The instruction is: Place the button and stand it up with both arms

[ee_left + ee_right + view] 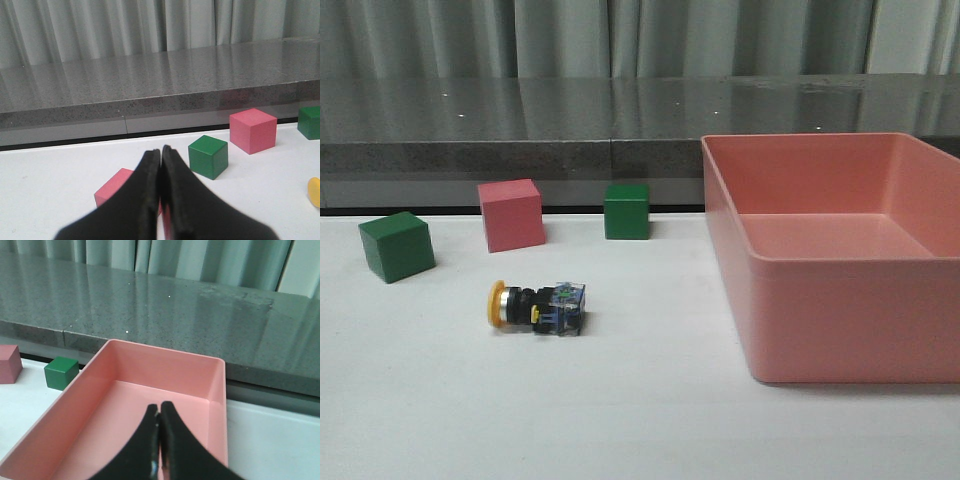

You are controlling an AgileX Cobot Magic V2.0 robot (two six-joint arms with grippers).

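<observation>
Your button (538,305) lies on its side, untouched; both the left gripper (161,152) and right gripper (159,408) are pressed together, empty.

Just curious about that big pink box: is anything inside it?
The large pink plastic box looks empty: bare floor and far walls show. The strip of floor behind its near wall is hidden in the front view, and the right hand covers part.
</observation>
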